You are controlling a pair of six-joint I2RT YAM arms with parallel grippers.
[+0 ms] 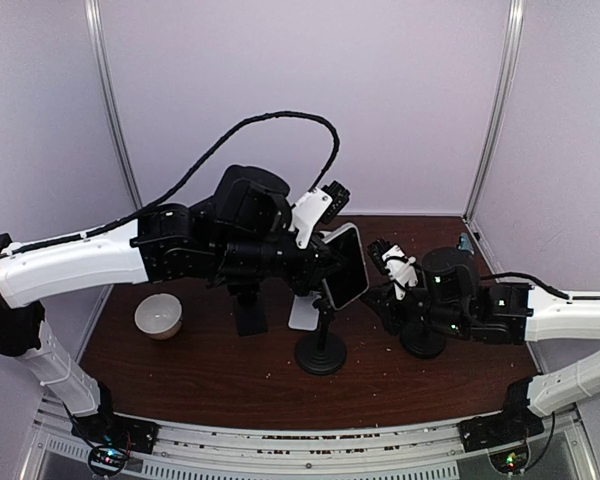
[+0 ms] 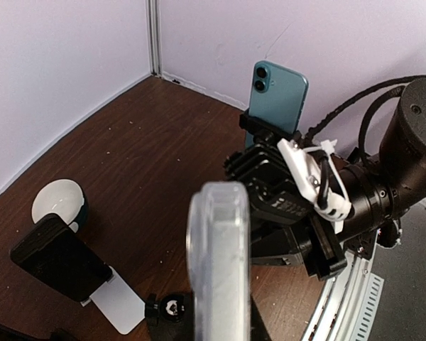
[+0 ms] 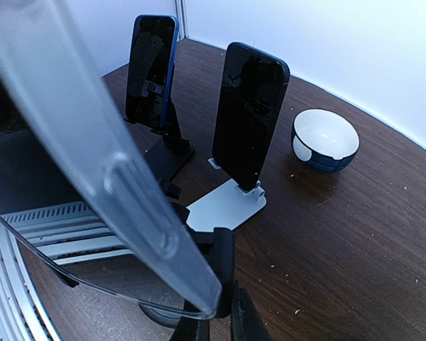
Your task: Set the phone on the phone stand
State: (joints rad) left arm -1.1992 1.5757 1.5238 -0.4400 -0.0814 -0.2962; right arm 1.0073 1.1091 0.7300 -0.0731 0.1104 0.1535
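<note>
The phone point(image 1: 346, 265), in a clear case, hangs tilted over the middle of the table with my left gripper point(image 1: 320, 262) shut on it. In the left wrist view the phone point(image 2: 219, 259) is edge-on and hides the fingers. Just under it stands the phone stand point(image 1: 320, 350), black with a round base. A black arm of the phone stand's holder point(image 3: 224, 266) rises from between the fingertips of my right gripper point(image 3: 219, 328), which is shut on it. The phone's cased edge point(image 3: 99, 163) passes close beside that holder; I cannot tell whether they touch.
A dark phone on a white stand point(image 3: 250, 117) and a blue-edged phone on a black stand point(image 3: 153, 71) stand behind the middle stand. A white bowl point(image 1: 159, 316) sits at the left. A teal phone point(image 2: 277, 96) is upright behind the right arm point(image 2: 405, 163).
</note>
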